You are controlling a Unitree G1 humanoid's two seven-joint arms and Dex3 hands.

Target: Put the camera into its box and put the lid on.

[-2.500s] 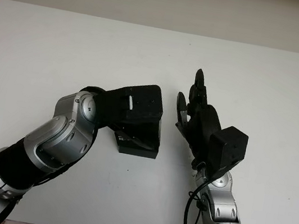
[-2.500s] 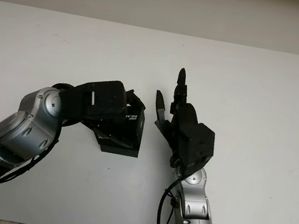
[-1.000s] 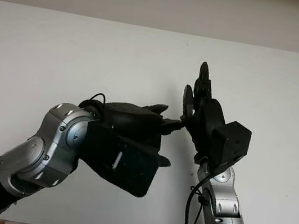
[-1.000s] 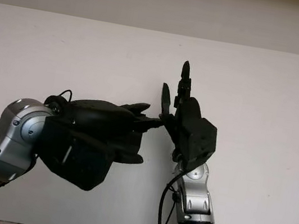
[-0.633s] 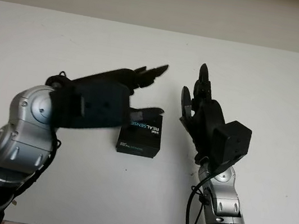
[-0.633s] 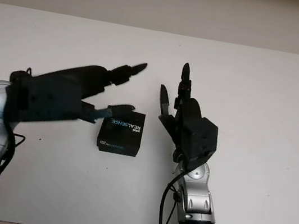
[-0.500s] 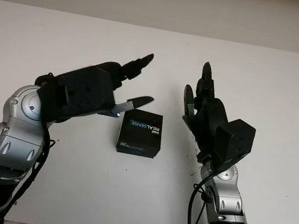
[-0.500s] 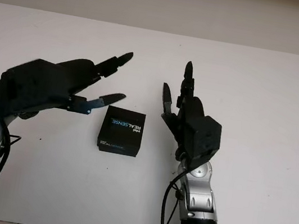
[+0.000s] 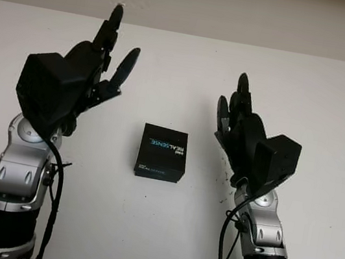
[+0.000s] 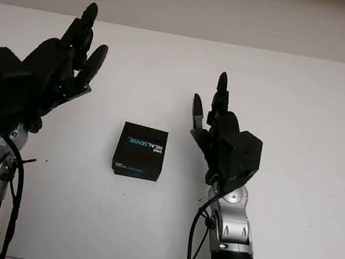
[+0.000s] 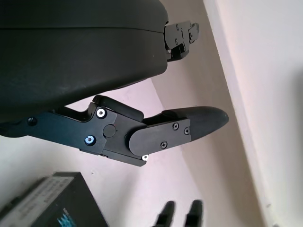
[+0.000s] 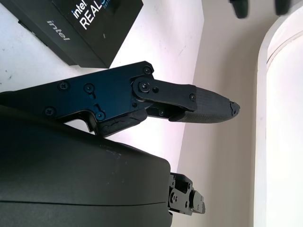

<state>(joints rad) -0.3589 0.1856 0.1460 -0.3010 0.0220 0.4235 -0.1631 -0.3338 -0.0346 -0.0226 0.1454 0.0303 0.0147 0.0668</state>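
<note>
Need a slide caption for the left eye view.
Closed black RealSense box on white table, open left hand and right hand raised either side.

Box [image 11: 52,201] cut off at lower left edge of left wrist view, its print too blurred to read. Box contents hidden under closed lid [image 9: 163,149]. Table [image 9: 332,115] cropped at both sides.

You see two arms built of brushed silver segments with black ribbed collars near the base. Each ends in a matte black three-finger left hand [image 9: 94,64] and right hand [image 9: 239,123], with a boxy black camera housing at the wrist. Thin black cables loop along both forearms, and small silver and blue screws dot the finger links
</note>
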